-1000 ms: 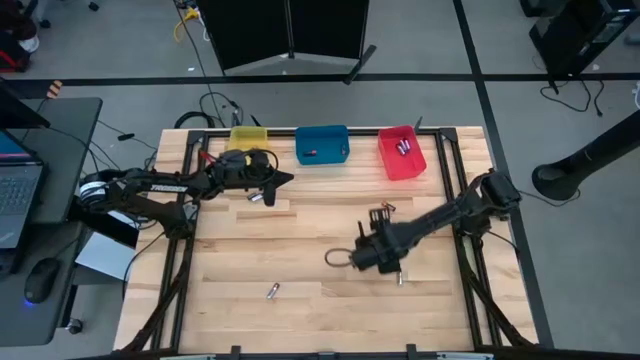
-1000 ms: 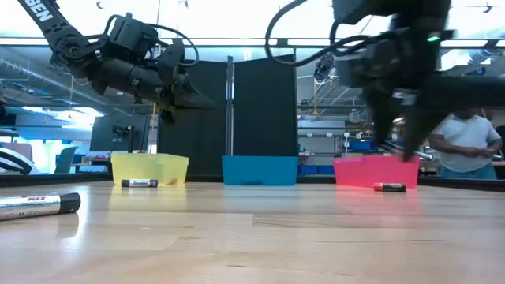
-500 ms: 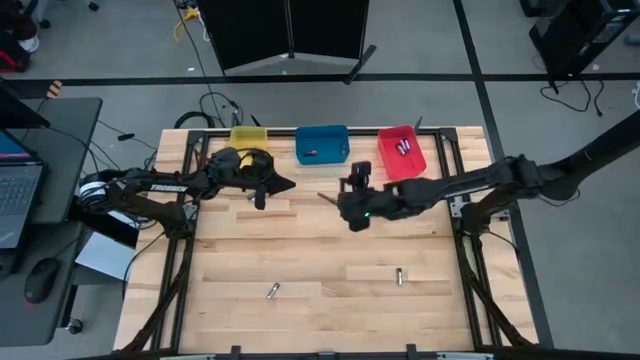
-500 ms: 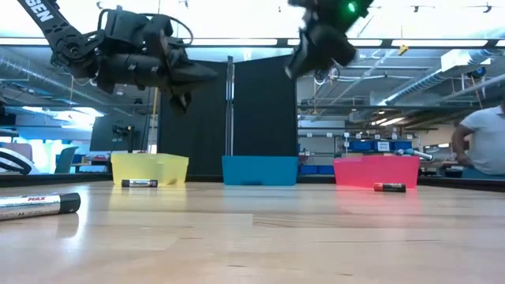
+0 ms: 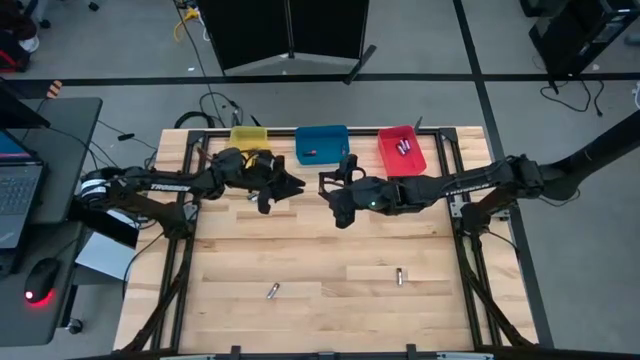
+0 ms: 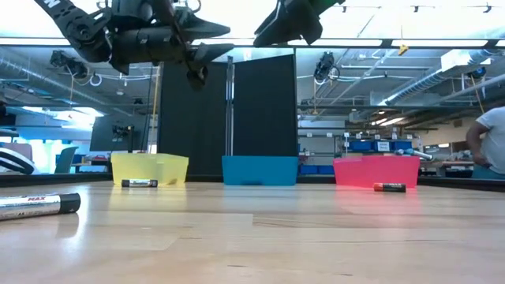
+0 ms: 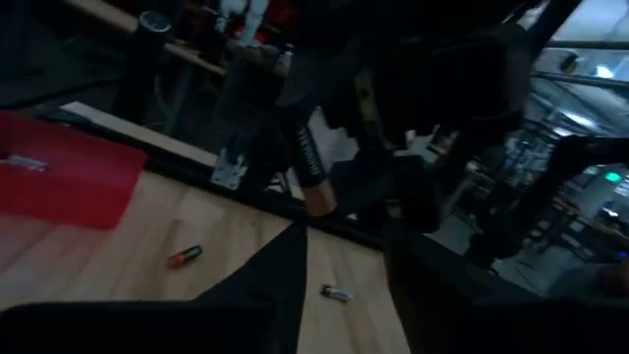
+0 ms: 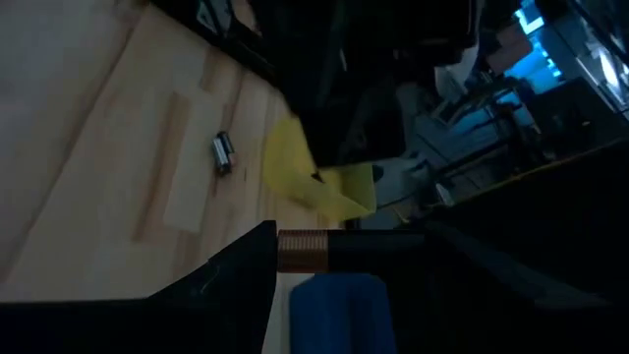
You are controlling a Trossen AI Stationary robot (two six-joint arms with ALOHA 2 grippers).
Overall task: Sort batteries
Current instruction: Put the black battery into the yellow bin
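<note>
Centre frame, the right gripper [image 5: 327,188] pinches a dark battery [image 8: 303,251] with a copper end. The left gripper [image 5: 297,185] beside it is spread. 2 small silvery batteries [image 5: 271,291] lie lower centre.

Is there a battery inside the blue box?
Yes, the high view shows a small dark battery lying inside the blue bin, near its left side.

Overhead view: bright, even light, soft shadows. Low view: strong backlight from ceiling strips, arms silhouetted, near foreground soft. Wrist views: dim, blurred.
</note>
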